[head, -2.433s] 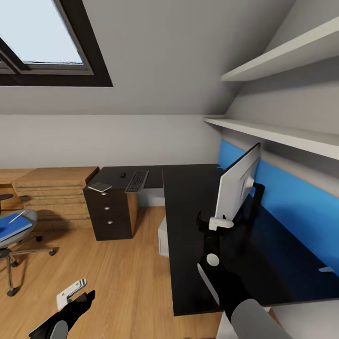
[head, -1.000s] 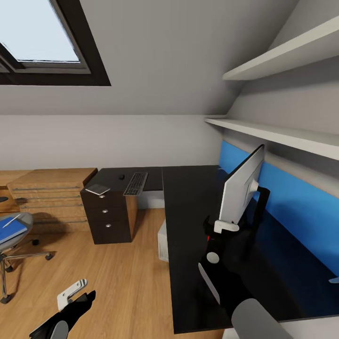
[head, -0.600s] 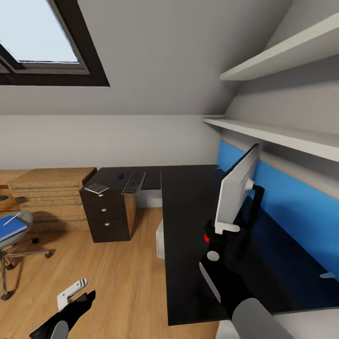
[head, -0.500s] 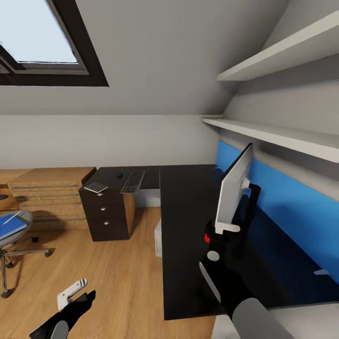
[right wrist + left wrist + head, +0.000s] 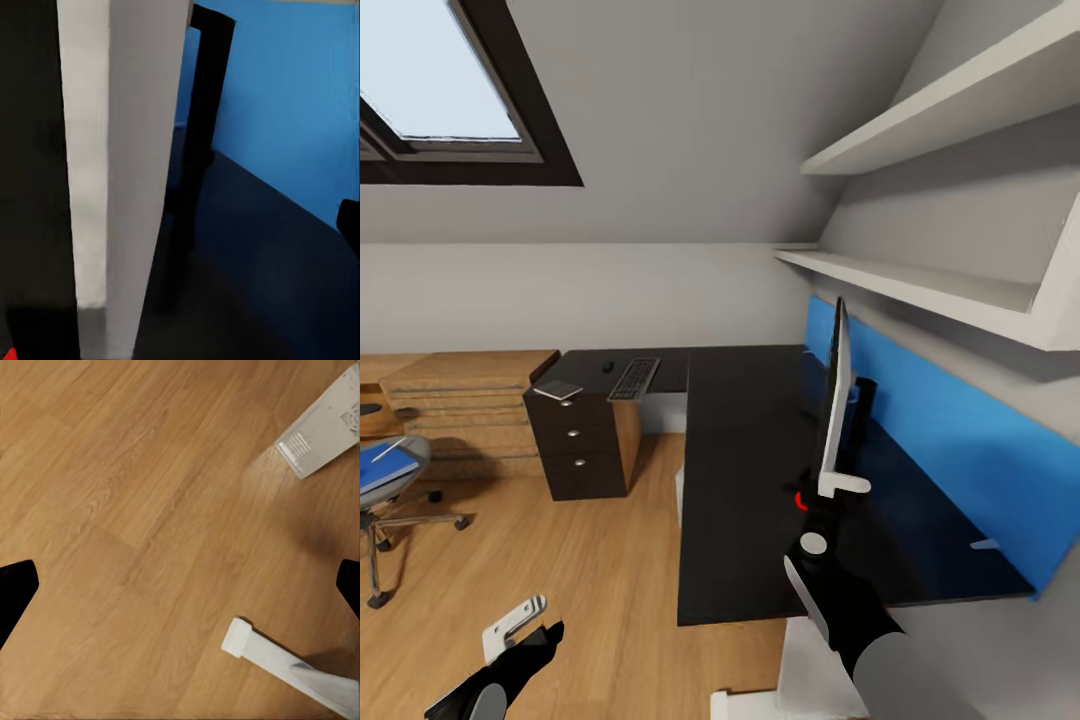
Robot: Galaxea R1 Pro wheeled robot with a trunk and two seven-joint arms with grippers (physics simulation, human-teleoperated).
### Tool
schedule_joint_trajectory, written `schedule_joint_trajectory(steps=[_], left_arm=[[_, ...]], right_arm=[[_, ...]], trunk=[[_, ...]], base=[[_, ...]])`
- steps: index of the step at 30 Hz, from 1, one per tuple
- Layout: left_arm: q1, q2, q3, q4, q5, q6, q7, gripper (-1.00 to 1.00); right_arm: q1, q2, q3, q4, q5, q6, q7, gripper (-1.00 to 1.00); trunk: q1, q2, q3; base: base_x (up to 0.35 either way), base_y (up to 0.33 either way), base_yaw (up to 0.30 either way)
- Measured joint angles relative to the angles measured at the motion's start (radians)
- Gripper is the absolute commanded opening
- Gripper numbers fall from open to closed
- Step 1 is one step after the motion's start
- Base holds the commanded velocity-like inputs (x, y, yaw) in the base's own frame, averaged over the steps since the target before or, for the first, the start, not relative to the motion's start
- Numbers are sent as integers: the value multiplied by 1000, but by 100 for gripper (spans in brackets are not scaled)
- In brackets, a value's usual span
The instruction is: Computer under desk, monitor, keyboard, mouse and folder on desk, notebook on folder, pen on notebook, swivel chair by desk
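Right gripper (image 5: 838,490) is clamping the monitor's (image 5: 836,395) lower edge, the screen seen edge-on above the desk (image 5: 745,480) toward its blue back panel (image 5: 940,420); I cannot tell whether the stand (image 5: 863,412) is touching the top. Left gripper (image 5: 520,622) is hanging with fingers spread, empty, over the wood floor (image 5: 600,580). Judged risk: with so narrow a hold low on a tall panel, the monitor may be pivoting in the fingers, and a tilted release could be tipping it against the panel or off the near edge.
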Motion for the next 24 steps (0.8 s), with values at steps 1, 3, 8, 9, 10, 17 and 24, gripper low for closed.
schedule_joint_trajectory(steps=[1,3,8,9,10,17,24], left_arm=[[0,0,0,0,0,0,0,100],[0,0,0,1,0,0,0,100],[0,1,0,2,0,0,0,100],[0,1,0,2,0,0,0,100],[0,1,0,2,0,0,0,100],[0,1,0,2,0,0,0,100],[0,1,0,2,0,0,0,100]], right_arm=[[0,0,0,1,-1,0,1,100],[0,0,0,2,-2,-1,4,100],[0,0,-1,3,-2,-2,5,100],[0,0,-1,3,-2,-2,5,100],[0,0,-1,3,-2,-2,5,100],[0,0,-1,2,-2,-2,5,100],[0,0,-1,3,-4,-4,7,100]], trunk=[[0,0,0],[0,0,0],[0,0,0],[0,0,0],[0,0,0],[0,0,0],[0,0,0]], base=[[-256,-200,0],[-227,-190,0],[-146,-120,0],[-100,-79,0],[-97,-76,0],[-67,-72,0],[-3,-51,0]])
